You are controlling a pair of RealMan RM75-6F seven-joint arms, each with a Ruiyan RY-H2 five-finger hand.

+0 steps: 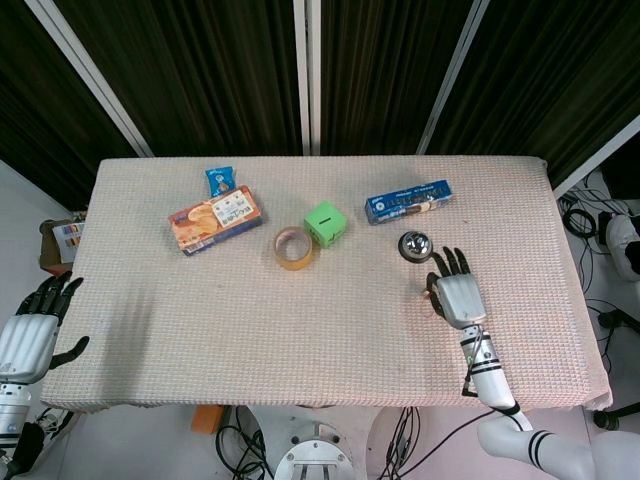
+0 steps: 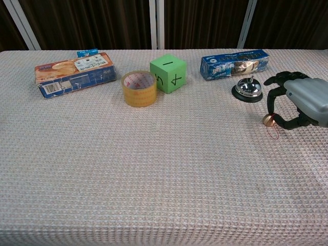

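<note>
A pale pink waffle-weave cloth [image 2: 154, 169] is covering the bench. The cube [image 2: 168, 73] is showing bright green with black marks, the tape roll [image 2: 138, 88] translucent yellow, the long box [image 2: 74, 74] orange with blue ends, the biscuit packet [image 2: 234, 63] blue. The bell [image 2: 248, 89] is shining silver on black; the small ball [image 2: 267, 120] is gleaming gold with a red thread. The right hand [image 2: 302, 102] is showing grey with black fingers.

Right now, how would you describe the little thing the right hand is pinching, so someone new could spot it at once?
Start at the long blue packet on the far right of the table, then drop to the chrome call bell before it. Just nearer is a small gold bell, pinched by the right hand. It alone has a thin red loop.
</note>
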